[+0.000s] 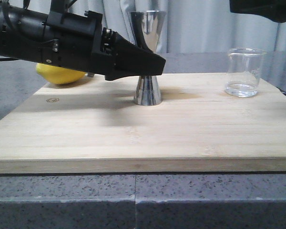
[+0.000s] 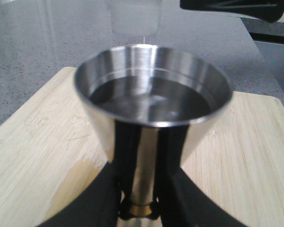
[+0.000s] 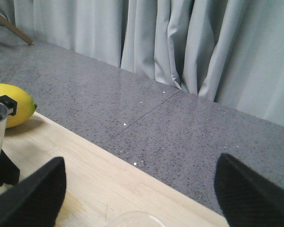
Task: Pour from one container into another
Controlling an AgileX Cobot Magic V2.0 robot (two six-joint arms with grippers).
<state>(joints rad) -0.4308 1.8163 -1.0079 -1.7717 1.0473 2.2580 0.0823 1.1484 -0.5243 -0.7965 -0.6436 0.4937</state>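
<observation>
Spanning most of our table is the board [image 1: 133, 133], pale wood on grey speckled stone. Our left arm reaches in from the left over it, and our left gripper [image 1: 150, 67] is closed on the jigger [image 1: 148, 90] at its waist; the left wrist view shows the black fingers [image 2: 109, 189] pressed against both sides of the narrow neck by the gold band. The jigger stands upright near the board's middle, base on the wood, its upper cup holding liquid. Our right gripper [image 3: 139, 189] hangs spread wide, holding nothing. A lemon [image 1: 59, 74] lies behind the left arm. The beaker [image 1: 244, 71] stands upright toward the board's right rear, well apart from the jigger, a little liquid in its bottom.
</observation>
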